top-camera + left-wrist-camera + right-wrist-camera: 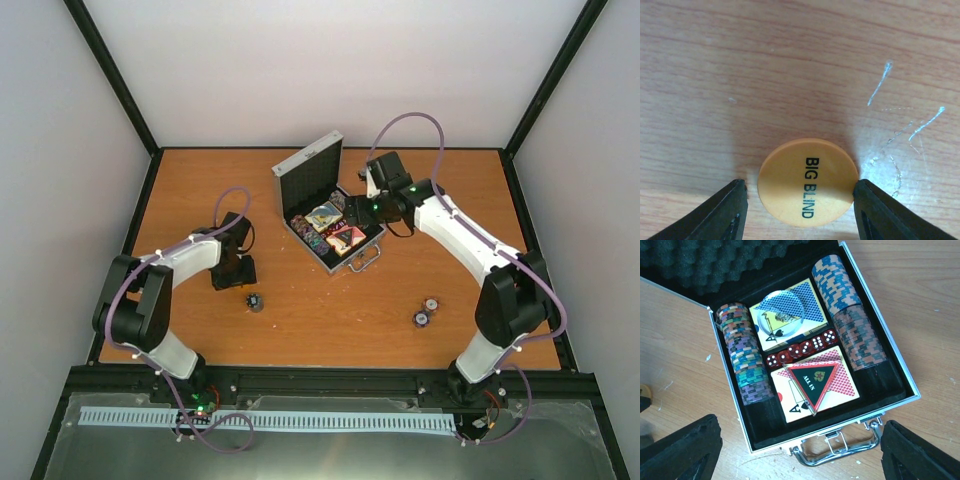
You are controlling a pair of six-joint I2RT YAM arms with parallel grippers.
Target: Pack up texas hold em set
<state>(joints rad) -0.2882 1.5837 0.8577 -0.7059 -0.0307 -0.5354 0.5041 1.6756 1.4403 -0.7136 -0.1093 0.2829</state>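
The orange disc, thin, stiff, light and probably slippery, lies flat on the table between the left gripper's spread jaws, best pinched across its rim, while the right gripper hangs wide apart over the open case.

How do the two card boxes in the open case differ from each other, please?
The blue card box lies farther from the handle; the red card box lies nearer. A clear round disc rests on the blue one; the triangular ALL IN token on the red one. Both lie flat, showing an ace of spades.
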